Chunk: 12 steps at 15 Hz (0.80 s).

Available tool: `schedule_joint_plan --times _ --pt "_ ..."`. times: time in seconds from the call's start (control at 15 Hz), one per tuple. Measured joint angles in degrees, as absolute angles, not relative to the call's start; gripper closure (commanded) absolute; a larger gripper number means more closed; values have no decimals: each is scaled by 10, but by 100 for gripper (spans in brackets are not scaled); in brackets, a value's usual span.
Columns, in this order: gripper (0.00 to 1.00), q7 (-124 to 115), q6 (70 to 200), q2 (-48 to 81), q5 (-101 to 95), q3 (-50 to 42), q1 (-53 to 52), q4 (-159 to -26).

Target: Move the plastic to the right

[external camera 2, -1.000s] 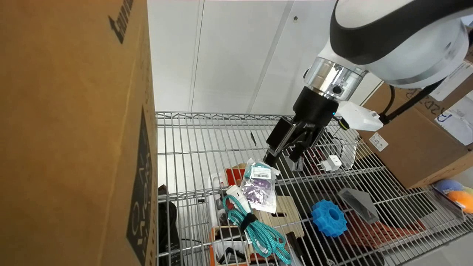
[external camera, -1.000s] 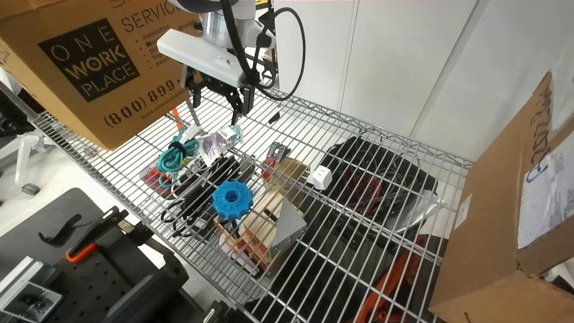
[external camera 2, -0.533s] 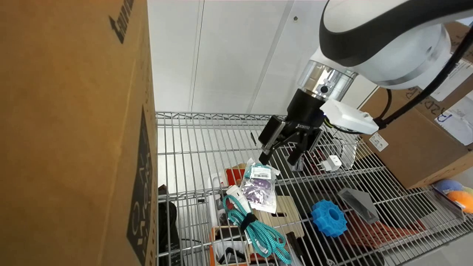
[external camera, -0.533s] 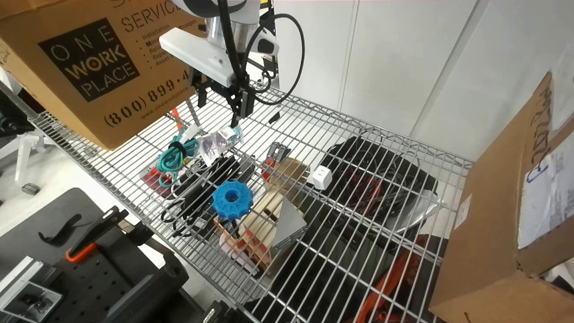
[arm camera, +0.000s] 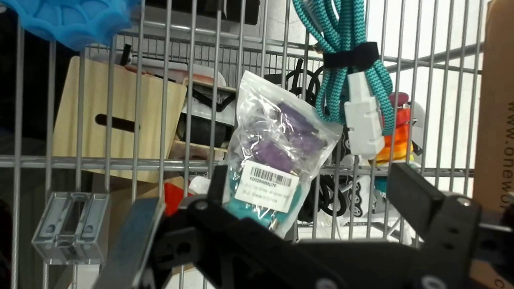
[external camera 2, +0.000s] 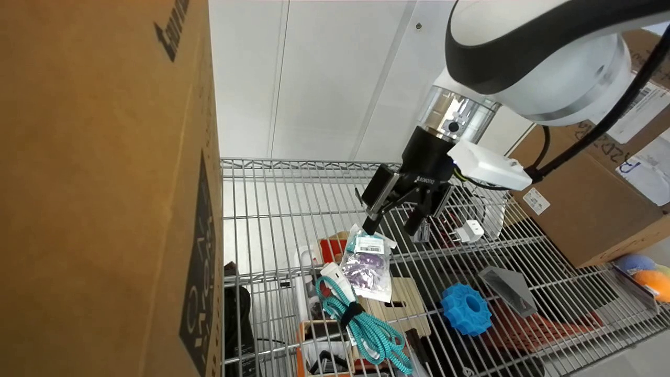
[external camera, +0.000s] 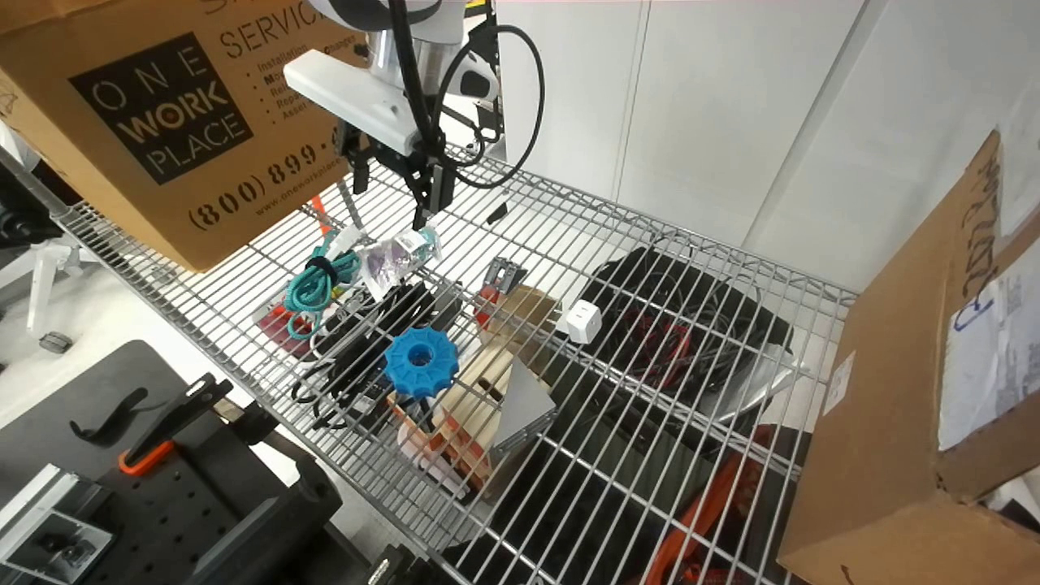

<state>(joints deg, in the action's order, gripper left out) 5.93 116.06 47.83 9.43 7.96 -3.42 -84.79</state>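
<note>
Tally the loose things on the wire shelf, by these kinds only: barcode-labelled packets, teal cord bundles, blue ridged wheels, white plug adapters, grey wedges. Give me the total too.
Barcode-labelled packet: 1
Teal cord bundle: 1
Blue ridged wheel: 1
White plug adapter: 1
Grey wedge: 1
Total: 5

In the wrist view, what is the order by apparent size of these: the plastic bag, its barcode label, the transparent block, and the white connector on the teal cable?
From largest to smallest:
1. Plastic bag
2. Transparent block
3. Barcode label and white connector: too alike in area to rank.
</note>
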Motion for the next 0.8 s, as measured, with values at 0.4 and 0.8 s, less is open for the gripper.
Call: schedule_joint_plan --times 0.4,0.8 --pt "0 -15 1170 495 118 78 -35 -848" --pt "0 -115 1168 527 131 72 -39 -833"
